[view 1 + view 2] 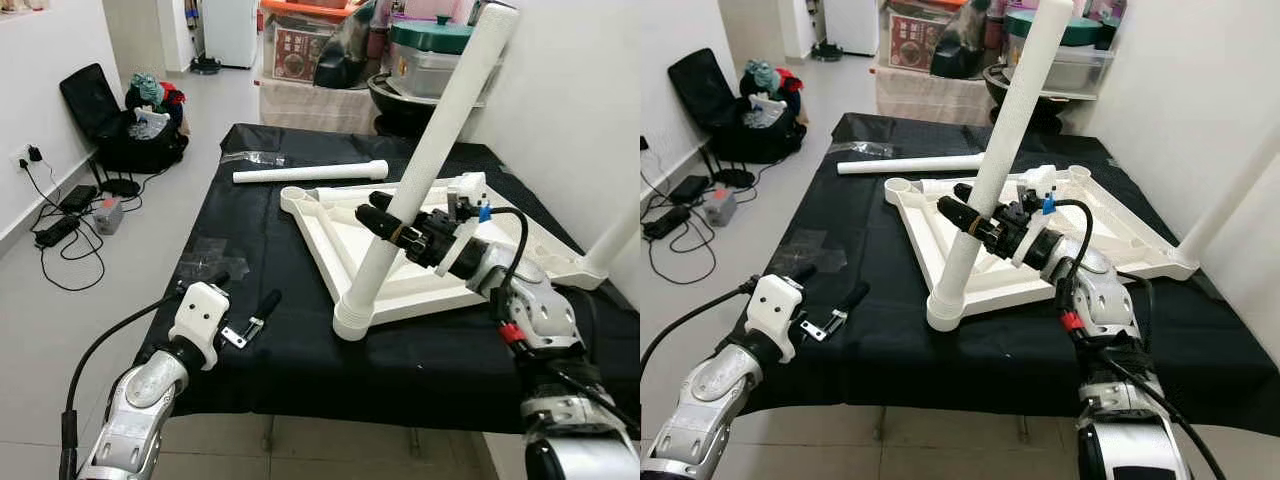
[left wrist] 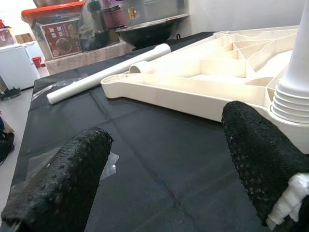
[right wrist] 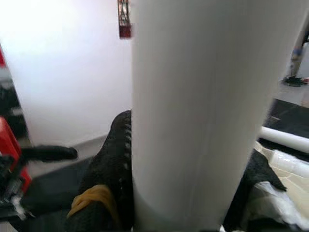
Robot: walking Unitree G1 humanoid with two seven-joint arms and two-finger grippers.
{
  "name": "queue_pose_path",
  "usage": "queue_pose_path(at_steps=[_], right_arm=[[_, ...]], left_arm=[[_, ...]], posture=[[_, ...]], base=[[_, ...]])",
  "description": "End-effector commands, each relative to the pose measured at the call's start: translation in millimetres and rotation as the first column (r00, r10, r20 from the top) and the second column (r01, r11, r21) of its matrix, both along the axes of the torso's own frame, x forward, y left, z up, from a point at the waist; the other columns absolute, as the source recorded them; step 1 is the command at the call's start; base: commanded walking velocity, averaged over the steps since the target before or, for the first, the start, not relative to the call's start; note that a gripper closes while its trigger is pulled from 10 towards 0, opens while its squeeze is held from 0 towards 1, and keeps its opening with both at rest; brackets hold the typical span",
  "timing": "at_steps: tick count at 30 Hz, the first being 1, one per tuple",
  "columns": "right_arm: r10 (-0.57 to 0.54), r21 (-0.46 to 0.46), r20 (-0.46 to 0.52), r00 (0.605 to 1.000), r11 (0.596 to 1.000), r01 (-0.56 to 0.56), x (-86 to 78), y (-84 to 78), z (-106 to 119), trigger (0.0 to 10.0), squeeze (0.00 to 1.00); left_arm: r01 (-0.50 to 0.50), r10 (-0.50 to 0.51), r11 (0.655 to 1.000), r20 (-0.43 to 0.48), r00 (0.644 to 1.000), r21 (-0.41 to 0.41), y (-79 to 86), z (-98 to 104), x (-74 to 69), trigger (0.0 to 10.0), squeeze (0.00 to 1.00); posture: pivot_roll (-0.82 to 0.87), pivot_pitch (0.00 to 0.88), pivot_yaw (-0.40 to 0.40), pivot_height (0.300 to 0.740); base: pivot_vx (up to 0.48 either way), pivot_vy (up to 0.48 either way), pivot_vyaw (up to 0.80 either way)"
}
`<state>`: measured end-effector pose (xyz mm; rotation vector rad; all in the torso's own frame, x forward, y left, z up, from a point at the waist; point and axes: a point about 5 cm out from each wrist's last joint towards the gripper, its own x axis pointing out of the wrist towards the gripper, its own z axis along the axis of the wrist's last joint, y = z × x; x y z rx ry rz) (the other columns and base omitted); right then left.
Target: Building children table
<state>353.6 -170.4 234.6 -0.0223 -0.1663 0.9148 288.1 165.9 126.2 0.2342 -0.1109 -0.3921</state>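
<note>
**Leg leaning in its socket: we risk a cross-thread or a tipped top**

We grip the leg (image 1: pixel 430 150) with our right gripper (image 1: pixel 392 228), its fingers clamped on the tube low down, not far above the ribbed collar. The leg's foot sits in the near corner socket of the tabletop (image 1: pixel 330 215), which lies underside-up on the black cloth (image 1: pixel 300 350). The leg leans to the right rather than standing square to the top. We judge that if we twist or push it home at this slant, the collar may bind or seat crooked, and forcing it could lift or slide the light top across the cloth.

Our left gripper (image 1: pixel 248 318) hovers near the table's front left edge, fingers apart, holding nothing and well clear of the top. With nothing bracing the top, any sideways load from the right arm goes straight into shifting it.

A spare leg (image 1: pixel 310 173) lies loose beyond the top; a shove could roll it off.
</note>
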Motion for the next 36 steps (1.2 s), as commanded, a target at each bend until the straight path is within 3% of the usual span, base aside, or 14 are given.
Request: queue_pose_path(at_steps=[1,3,6,8,10,13,14,15,16,17,20,24,30,36], right_arm=[[0.004,-0.232,0.031,1.000,0.973,0.003,0.4,10.9,-11,0.0,0.00],[-0.005,-0.318,0.051,0.999,0.948,0.021,0.2,15.1,-15,0.0,0.00],[0.039,-0.560,0.133,0.990,0.827,0.043,-5.3,32.1,-27,0.0,0.00],[0.041,-0.559,0.130,0.991,0.828,0.039,-7.0,39.9,-28,0.0,0.00],[-0.018,-0.392,0.016,1.000,0.919,0.023,-5.1,47.0,-23,0.0,0.00],[-0.029,-0.336,-0.026,0.999,0.942,0.018,-4.4,48.3,-22,0.0,0.00],[-0.308,-0.039,-0.188,0.932,0.951,0.306,22.1,15.4,-13,0.0,0.00],[-0.308,-0.039,-0.188,0.932,0.951,0.306,22.1,15.4,-13,0.0,0.00],[-0.387,0.048,-0.271,0.882,0.909,0.414,29.4,2.2,-14,0.0,0.00],[-0.387,0.048,-0.271,0.882,0.909,0.414,29.4,2.2,-14,0.0,0.00],[-0.479,0.108,-0.372,0.795,0.829,0.549,32.0,-22.8,-27,0.0,0.00],[-0.491,0.134,-0.382,0.783,0.809,0.573,26.2,-31.0,-31,0.0,0.00],[-0.469,0.129,-0.314,0.825,0.840,0.527,23.1,-24.2,-21,0.0,0.00],[-0.344,0.057,-0.242,0.907,0.928,0.367,22.0,6.8,-16,0.0,0.00]], left_arm=[[0.005,-0.005,1.000,-0.015,1.000,-0.007,-2.8,-4,-0.7,10.0,0.00],[0.004,-0.004,1.000,-0.015,1.000,-0.007,-2.7,-5,-0.6,10.0,0.00],[0.006,-0.006,1.000,-0.015,1.000,-0.007,-4.3,-5,-0.3,10.0,0.00],[0.008,-0.008,1.000,-0.015,1.000,-0.009,-4.9,-5,0.1,10.0,0.00],[0.008,-0.008,1.000,-0.014,1.000,-0.010,-5.0,-4,1.0,10.0,0.00],[0.008,-0.008,1.000,-0.014,1.000,-0.010,-4.9,-4,1.2,10.0,0.00],[0.000,0.000,1.000,-0.014,1.000,-0.011,-2.7,-4,0.9,10.0,0.00],[0.000,0.000,1.000,-0.014,1.000,-0.011,-2.7,-4,0.9,10.0,0.00],[-0.004,0.003,1.000,-0.015,1.000,-0.012,-1.9,-4,0.7,10.0,0.00],[-0.004,0.003,1.000,-0.015,1.000,-0.012,-1.9,-4,0.7,10.0,0.00],[-0.009,0.009,1.000,-0.016,1.000,-0.015,-1.1,-4,-0.4,10.0,0.00],[-0.009,0.008,1.000,-0.020,1.000,-0.014,0.2,-5,-1.6,10.0,0.00],[0.004,-0.004,1.000,-0.021,1.000,-0.007,-2.1,-4,1.2,10.0,0.00],[0.006,-0.006,1.000,-0.019,1.000,-0.006,-2.3,-4,1.0,10.0,0.00]], posture=[[0.12,0.000,-0.138,0.740],[0.11,0.000,-0.135,0.740],[0.11,0.000,-0.135,0.740],[0.11,0.000,-0.135,0.740],[0.11,0.000,-0.134,0.740],[0.11,0.000,-0.134,0.740],[0.11,0.000,-0.138,0.740],[0.11,0.000,-0.138,0.740],[0.11,0.000,-0.138,0.740],[0.11,0.000,-0.138,0.740],[0.12,0.000,-0.139,0.740],[0.11,0.000,-0.124,0.740],[0.11,0.000,-0.119,0.740],[0.11,0.000,-0.127,0.740]], base=[[0.000,0.000,0.00],[0.000,0.000,0.00],[0.000,0.000,0.00],[0.000,0.000,0.00],[0.000,0.000,0.00],[0.000,0.000,0.00],[0.000,0.000,0.00],[0.000,0.000,0.00],[0.000,0.000,0.00],[0.000,0.000,0.00],[0.000,0.000,0.00],[0.000,0.000,0.00],[0.000,0.000,0.00],[0.000,0.000,0.00]])
